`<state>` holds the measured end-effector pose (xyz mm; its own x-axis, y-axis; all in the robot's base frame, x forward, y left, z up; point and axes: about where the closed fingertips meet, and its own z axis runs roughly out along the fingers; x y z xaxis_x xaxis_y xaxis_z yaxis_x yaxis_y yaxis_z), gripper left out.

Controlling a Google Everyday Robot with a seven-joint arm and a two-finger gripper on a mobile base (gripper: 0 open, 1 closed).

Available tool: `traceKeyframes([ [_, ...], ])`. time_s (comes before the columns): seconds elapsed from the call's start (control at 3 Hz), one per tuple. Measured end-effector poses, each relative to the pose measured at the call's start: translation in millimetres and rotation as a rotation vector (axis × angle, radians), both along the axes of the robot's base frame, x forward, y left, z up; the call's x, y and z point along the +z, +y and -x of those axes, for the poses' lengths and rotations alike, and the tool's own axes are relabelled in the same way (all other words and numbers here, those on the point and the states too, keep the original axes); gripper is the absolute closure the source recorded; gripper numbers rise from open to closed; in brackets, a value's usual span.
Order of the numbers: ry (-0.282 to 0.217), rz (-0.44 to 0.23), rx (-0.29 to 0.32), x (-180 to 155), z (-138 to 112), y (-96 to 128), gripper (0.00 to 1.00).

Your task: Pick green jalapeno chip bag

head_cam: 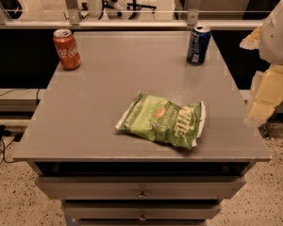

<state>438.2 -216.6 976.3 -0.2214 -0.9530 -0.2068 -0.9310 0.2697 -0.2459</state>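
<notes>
Worktop point(42, 140): grey, flat and smooth, with drawers below. A foil bag could slide on it rather than lift, so a sideways nudge may push the target toward the near edge.

Orange can point(66, 49): upright at the far left corner of the worktop, well apart from everything else. It is unlikely to be struck unless the reach swings very wide.

Chip bag point(161, 120): light green, lying flat and slightly askew near the front of the worktop, right of centre, with its white sealed edge toward the right. It looks puffy and crinkly. A shallow pinch may catch only loose foil and slip off, and a hard downward press could crush the contents or jam against the surface. It lies near the front edge, so a shove could tip it over the side.

Blue can point(198, 44): upright at the far right, beyond the chip bag. It is the likelier obstacle, since an approach from the right that drifts toward the back could knock it over, whereas the orange can is out of the way.

End effector point(263, 100): off the right edge of the worktop, raised, apart from the chip bag and holding nothing. It is fully open. If it arrives closed, or too low at the rim, the end effector could hit the worktop edge before reaching the bag.
</notes>
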Motion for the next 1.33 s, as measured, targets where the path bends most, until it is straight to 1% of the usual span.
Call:
traceKeyframes([
  [0.33,0.0,0.0,0.0,0.0,0.0,0.0,0.0],
  [0.67,0.018,-0.061,-0.005,-12.6,-13.7,11.7,0.0],
  [1.0,0.074,-0.138,-0.062,-46.6,-29.1,35.4,0.0],
  [1.33,0.132,-0.203,-0.096,-79.0,-37.8,71.9,0.0],
])
